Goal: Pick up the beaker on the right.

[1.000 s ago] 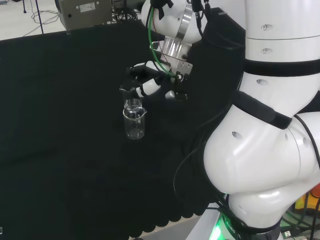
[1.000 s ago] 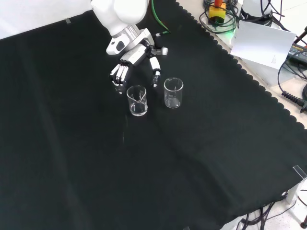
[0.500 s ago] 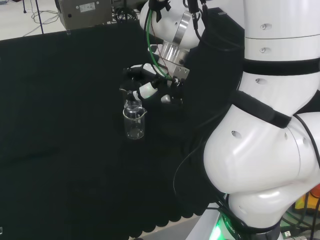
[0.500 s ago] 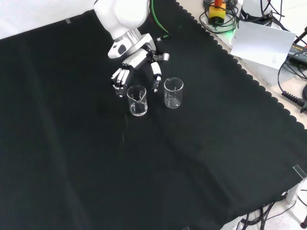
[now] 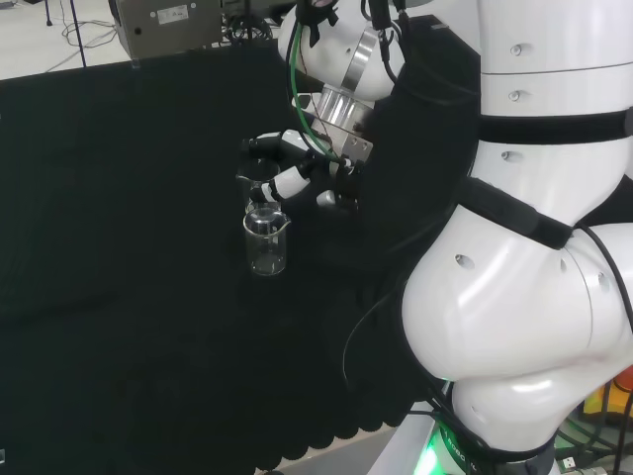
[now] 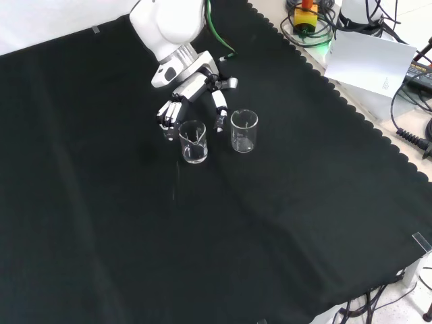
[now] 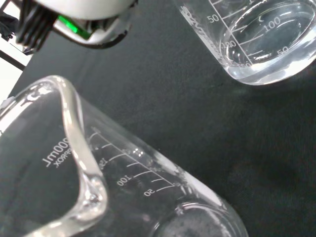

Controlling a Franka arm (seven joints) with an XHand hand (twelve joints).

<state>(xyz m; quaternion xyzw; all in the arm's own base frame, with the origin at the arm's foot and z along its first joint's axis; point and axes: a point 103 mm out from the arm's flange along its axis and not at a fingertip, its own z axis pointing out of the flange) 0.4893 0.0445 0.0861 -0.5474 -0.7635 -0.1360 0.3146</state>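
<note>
Your hand sits in the upper left-centre of the front view, fingers relaxed and spread, thumb apart, grasping nothing. Its fingers hang just behind the left beaker, the thumb between the two beakers' far sides. You'll find the right beaker upright on the desk, just beside the other. In the head view the near beaker stands centre-left, below the hand.

Arm: glossy white rounded links, black bands at joints, small screw dimples. Silver metal wrist collar; green cable along it. Black-and-white segmented robot hand, white pads on dark joints.
</note>
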